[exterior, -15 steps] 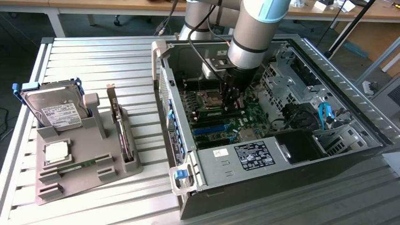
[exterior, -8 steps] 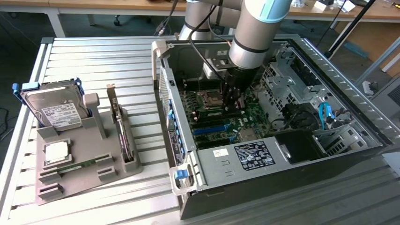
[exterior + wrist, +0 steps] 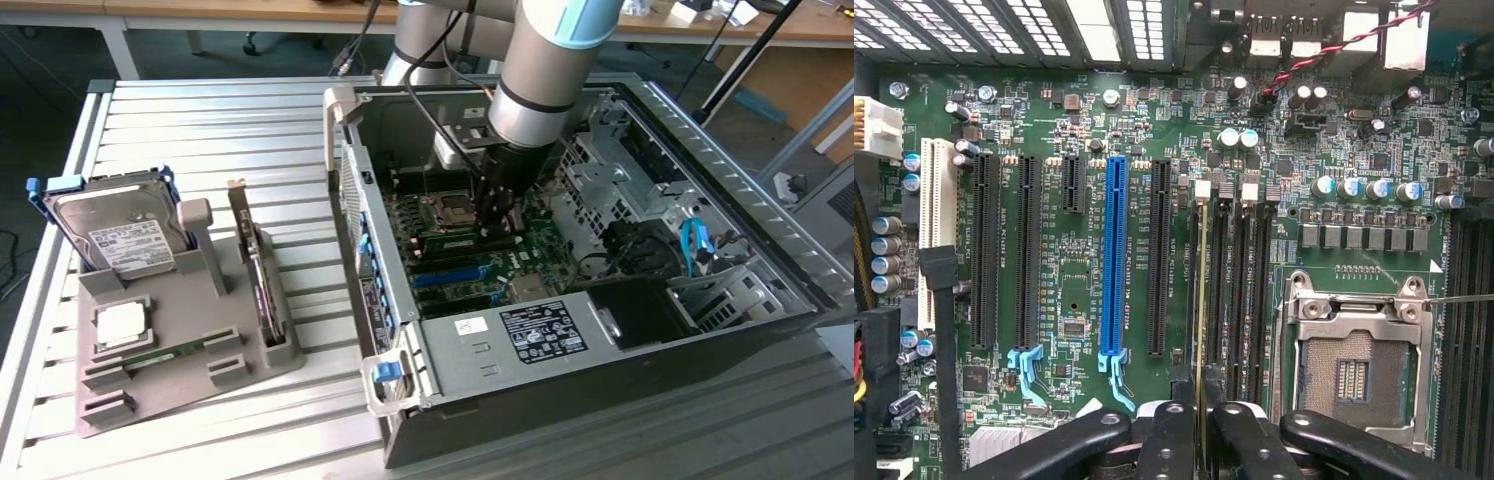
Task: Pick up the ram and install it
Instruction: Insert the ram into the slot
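Pickup done: gripper (image 3: 1199,425) clenched on ram (image 3: 1201,300), held edge-on inside open computer case (image 3: 400,150). Ram lines up over memory slots (image 3: 1239,290) beside CPU socket (image 3: 1354,360); seating not yet finished.

Slatted metal table (image 3: 200,110) carries grey holder tray (image 3: 200,365), computer case (image 3: 694,330).

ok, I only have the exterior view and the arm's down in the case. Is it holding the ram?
Observer: Yes. The wrist view shows the ram edge-on, clamped in the gripper.
Operator: Lined up with a slot?
Observer: It runs along the end memory slot, the one nearest the expansion slots.
Operator: Neighbours free?
Observer: The slots beside it are empty.
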Robot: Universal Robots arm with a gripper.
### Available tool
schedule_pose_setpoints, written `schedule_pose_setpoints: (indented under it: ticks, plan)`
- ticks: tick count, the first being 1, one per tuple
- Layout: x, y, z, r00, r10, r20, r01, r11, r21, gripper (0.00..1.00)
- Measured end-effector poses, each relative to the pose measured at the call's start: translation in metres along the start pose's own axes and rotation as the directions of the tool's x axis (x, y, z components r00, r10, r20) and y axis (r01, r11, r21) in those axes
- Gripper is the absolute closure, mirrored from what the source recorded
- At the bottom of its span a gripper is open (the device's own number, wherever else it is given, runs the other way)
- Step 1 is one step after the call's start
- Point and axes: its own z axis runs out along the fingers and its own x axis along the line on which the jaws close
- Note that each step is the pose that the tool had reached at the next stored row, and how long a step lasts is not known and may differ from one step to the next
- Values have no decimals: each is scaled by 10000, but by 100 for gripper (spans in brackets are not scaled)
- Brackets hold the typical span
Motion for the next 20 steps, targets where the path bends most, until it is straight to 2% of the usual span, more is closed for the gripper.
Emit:
schedule_pose_setpoints:
  ticks: [10,12,13,15,20]
  plan:
    - [0,0,22,10000,0,0,0,10000,0,86]
    - [0,0,22,10000,0,0,0,10000,0,85]
    - [0,0,23,10000,0,1,0,10000,0,78]
    - [0,0,22,10000,0,1,0,10000,1,78]
    - [0,0,-97,10000,0,-4,0,10000,-1,78]
